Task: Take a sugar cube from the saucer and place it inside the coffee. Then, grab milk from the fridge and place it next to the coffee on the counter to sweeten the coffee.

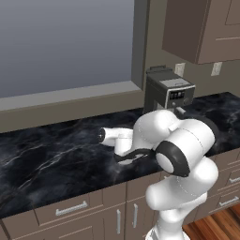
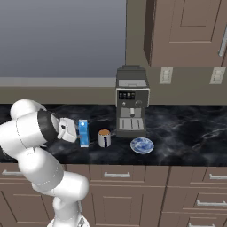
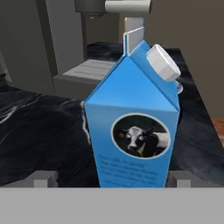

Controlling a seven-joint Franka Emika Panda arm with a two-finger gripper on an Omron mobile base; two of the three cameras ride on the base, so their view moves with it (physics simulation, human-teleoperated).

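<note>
Milk (image 2: 83, 133) stands upright on the black counter (image 2: 186, 133), just beside the coffee mug (image 2: 104, 138) at the mug's 9 o'clock. Saucer (image 2: 142, 145) sits at the mug's 3 o'clock. Gripper (image 3: 112, 179) is spread open, fingers clear of the carton's sides.

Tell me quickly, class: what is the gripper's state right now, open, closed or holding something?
Gripper: open, its fingertips standing on either side of the milk without clamping it; the carton stands upright on the counter.
</note>
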